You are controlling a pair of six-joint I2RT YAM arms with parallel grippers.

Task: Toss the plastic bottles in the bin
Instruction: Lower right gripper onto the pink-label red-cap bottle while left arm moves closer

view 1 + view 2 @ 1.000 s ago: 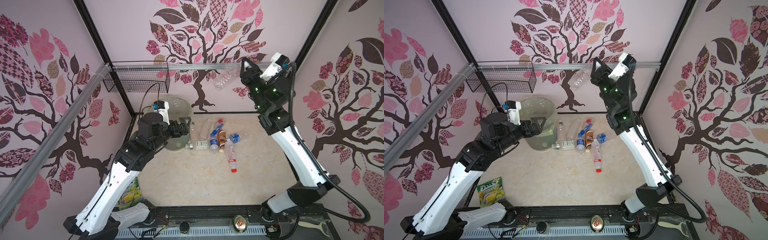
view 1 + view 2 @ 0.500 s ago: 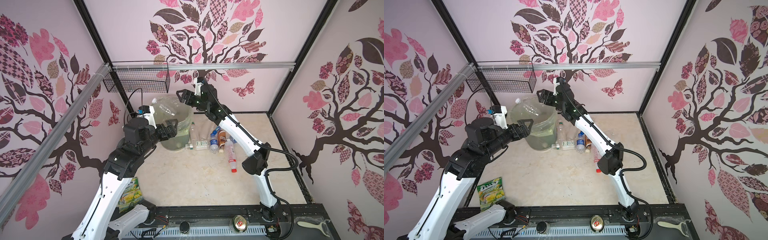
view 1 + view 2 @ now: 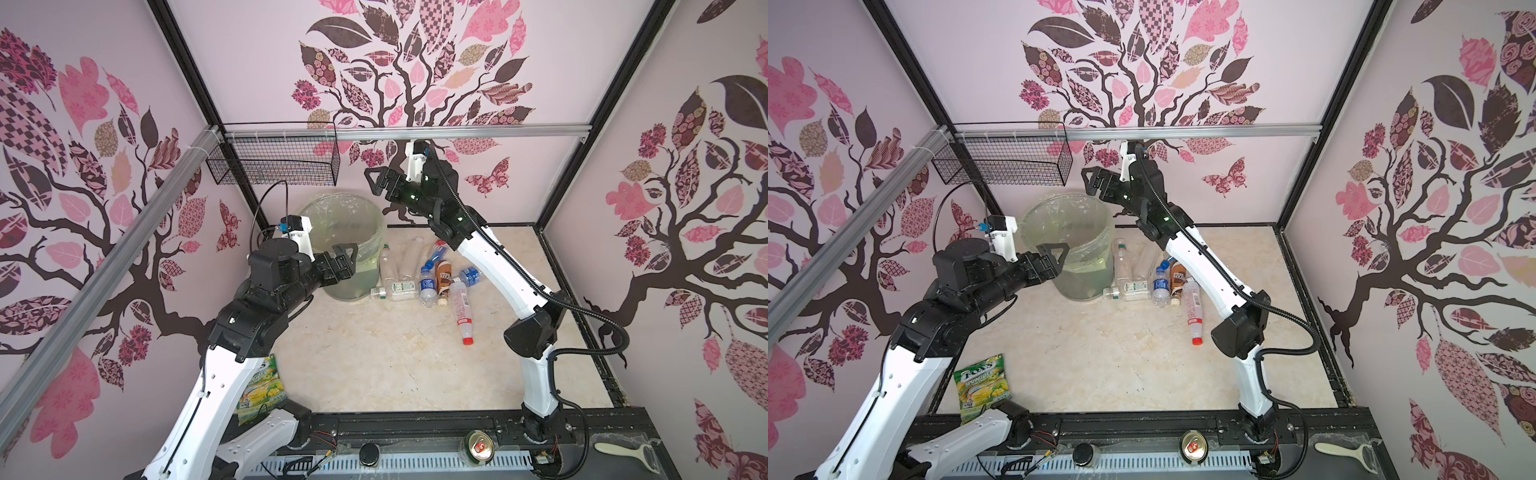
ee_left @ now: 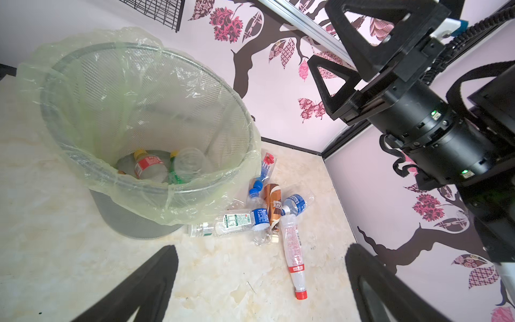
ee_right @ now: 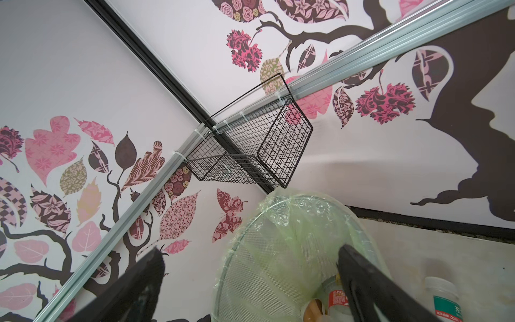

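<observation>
The bin [image 3: 376, 232] [image 3: 1106, 245], a mesh bucket lined with a pale green bag, stands at the back left. Inside it lie a red-labelled bottle [image 4: 147, 167] [image 5: 337, 301] and a clear one [image 4: 189, 164]. Several plastic bottles [image 3: 428, 276] [image 3: 1154, 282] [image 4: 262, 217] lie in a heap to its right, among them a brown one [image 3: 444, 276] and a long red-capped one [image 3: 461, 307] [image 4: 292, 251]. My right gripper [image 3: 380, 183] [image 3: 1096, 180] [image 5: 250, 267] hangs open and empty above the bin's right rim. My left gripper [image 3: 345, 262] [image 3: 1050, 264] [image 4: 259, 264] is open and empty at the bin's near side.
A black wire basket [image 3: 274, 166] [image 5: 250, 147] hangs on the back rail above the bin. A green snack packet [image 3: 259, 388] lies at the front left. A metal can [image 3: 478, 446] and a peeler [image 3: 619, 451] rest on the front ledge.
My right arm swung from high at the back right over to the bin with a clear bottle, then opened; its jaws are empty now. The left arm hardly shifted.
</observation>
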